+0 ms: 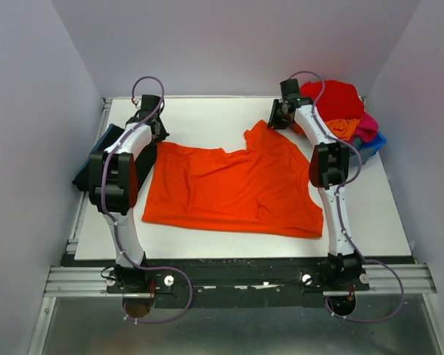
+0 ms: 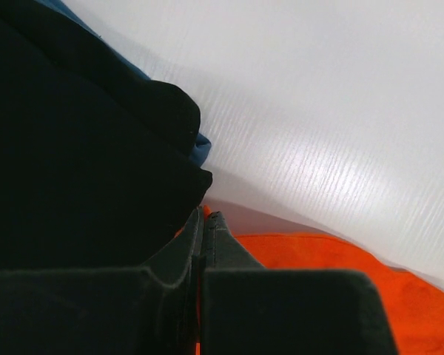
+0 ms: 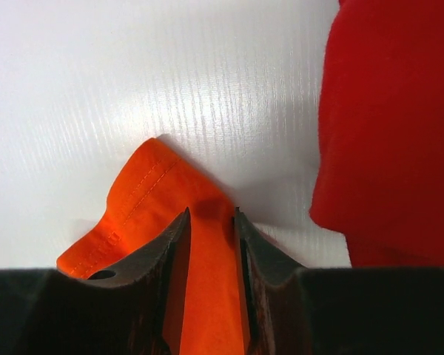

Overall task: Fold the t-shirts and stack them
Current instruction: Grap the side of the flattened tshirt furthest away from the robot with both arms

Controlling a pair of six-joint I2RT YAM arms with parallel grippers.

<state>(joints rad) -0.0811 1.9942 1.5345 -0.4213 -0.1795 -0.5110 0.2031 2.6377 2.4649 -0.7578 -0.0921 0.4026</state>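
A bright orange t-shirt point(image 1: 237, 188) lies spread flat in the middle of the white table point(image 1: 207, 115). My left gripper point(image 1: 154, 132) is at the shirt's far left corner. In the left wrist view it point(image 2: 206, 214) is shut, with a sliver of the orange cloth point(image 2: 333, 259) pinched between its fingers. My right gripper point(image 1: 279, 117) is at the far right sleeve. In the right wrist view its jaws point(image 3: 211, 211) stand apart astride a strip of the orange sleeve point(image 3: 144, 196). A black t-shirt point(image 1: 89, 166) lies at the table's left edge, close beside the left gripper point(image 2: 74, 148).
A heap of red, orange and magenta t-shirts point(image 1: 337, 103) sits at the far right on a small blue bin point(image 1: 374, 144). The red cloth point(image 3: 392, 126) lies just right of my right gripper. Grey-blue cloth point(image 2: 201, 148) peeks from under the black t-shirt. Walls enclose the table.
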